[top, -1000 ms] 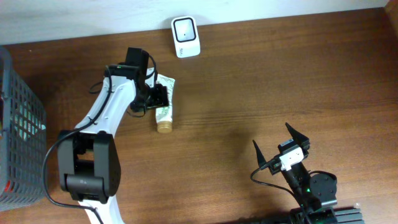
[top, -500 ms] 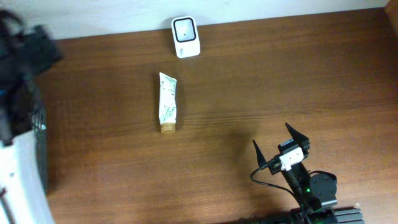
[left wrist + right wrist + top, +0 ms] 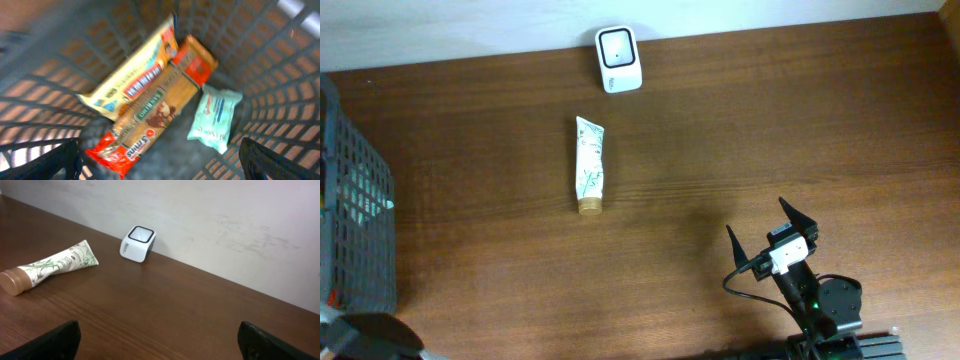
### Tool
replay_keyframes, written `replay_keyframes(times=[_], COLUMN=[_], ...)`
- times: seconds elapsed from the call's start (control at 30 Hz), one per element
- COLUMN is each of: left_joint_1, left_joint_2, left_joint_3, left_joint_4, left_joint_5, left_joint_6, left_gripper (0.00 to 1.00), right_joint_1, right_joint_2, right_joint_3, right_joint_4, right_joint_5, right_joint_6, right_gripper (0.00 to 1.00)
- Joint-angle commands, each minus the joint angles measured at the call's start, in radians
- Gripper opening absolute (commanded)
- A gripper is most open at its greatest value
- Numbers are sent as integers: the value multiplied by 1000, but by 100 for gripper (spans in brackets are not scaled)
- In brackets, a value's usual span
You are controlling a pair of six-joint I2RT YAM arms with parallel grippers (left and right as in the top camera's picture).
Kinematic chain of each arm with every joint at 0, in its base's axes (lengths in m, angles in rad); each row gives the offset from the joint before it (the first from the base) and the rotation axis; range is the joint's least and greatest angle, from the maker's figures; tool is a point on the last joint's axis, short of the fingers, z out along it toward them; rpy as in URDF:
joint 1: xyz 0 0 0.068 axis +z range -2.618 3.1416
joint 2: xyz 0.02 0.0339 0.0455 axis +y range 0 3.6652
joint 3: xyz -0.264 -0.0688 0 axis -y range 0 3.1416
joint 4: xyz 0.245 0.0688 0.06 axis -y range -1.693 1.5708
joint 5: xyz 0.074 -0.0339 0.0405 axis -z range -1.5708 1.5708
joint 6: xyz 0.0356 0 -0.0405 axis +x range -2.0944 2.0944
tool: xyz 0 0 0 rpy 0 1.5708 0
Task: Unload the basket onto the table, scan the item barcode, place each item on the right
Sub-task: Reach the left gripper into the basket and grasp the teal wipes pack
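A: What's different from a second ago?

B: The left arm has left the tube point(image 3: 588, 165). It was down on it then; now the tube lies alone on the counter point(image 3: 740, 130), near the scanner point(image 3: 618, 59) but apart from it, crimped end toward the scanner and cap pointing away.

A: And where did the arm go?

B: Over the basket point(image 3: 360, 200) at the left edge. Its wrist camera looks straight down into it, and the left hand point(image 3: 160, 152) hangs there with its fingers spread wide, holding nothing.

A: What's in there?

B: A yellow packet point(image 3: 135, 75), an orange pasta pack point(image 3: 160, 112) lying partly across it, and a pale green pack point(image 3: 215, 117) just beside that. The view is smeared, so I can't say whether any barcode faces up.

A: The right hand point(image 3: 754, 215)?

B: Parked at the near side of the counter, fingers fully apart, empty, same as before.

A: So what does it mean for the job?

B: My reading is that the tube has been dealt with and set aside, and the left arm is lining up to fetch another item to show the scanner. Nothing is gripped yet.
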Motion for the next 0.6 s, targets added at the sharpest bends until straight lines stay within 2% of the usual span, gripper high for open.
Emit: replay_keyframes(times=[0.0, 0.07, 0.17, 0.23, 0.37, 0.57], left_joint_1=[16, 16, 16, 15, 14, 12], left_joint_2=[93, 166, 224, 262, 345, 445], left_joint_3=[-8, -9, -10, -10, -10, -10], left_joint_4=[-21, -42, -49, -47, -35, 4], left_joint_5=[196, 242, 249, 254, 403, 462], left_joint_6=[62, 62, 62, 69, 247, 340], left_gripper=[95, 86, 85, 86, 87, 94], right_joint_1=[-3, -3, -3, -3, -3, -3], right_joint_2=[-6, -6, -6, -6, -6, -6], right_joint_3=[-8, -8, -8, -8, -8, -8], right_joint_4=[-3, -3, -3, -3, -3, -3], right_joint_5=[9, 9, 9, 9, 9, 9], right_joint_6=[14, 14, 14, 14, 14, 14], right_gripper=[99, 99, 99, 98, 99, 99])
